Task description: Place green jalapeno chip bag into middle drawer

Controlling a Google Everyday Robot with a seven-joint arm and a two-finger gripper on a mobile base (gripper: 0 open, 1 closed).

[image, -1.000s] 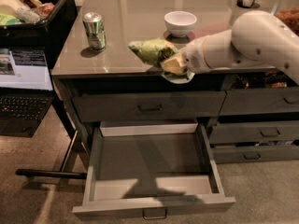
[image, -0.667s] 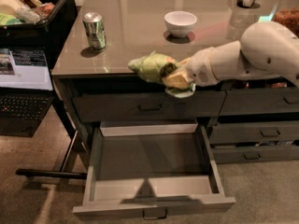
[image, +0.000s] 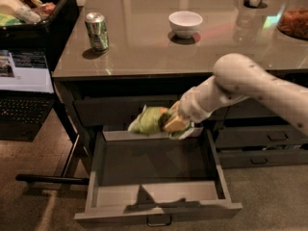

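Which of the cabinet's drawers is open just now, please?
The wide middle drawer, pulled out below the shut top drawer front; the narrower drawers beside it are shut. The gripper holds the green jalapeno chip bag above it.

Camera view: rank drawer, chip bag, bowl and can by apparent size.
1. drawer
2. chip bag, held in the gripper above the drawer
3. bowl and can: too alike to rank

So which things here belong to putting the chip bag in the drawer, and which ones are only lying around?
For the job: green jalapeno chip bag, gripper holding it over the back of the open middle drawer.

Just lying about: soda can and white bowl on the countertop, laptop at the left.
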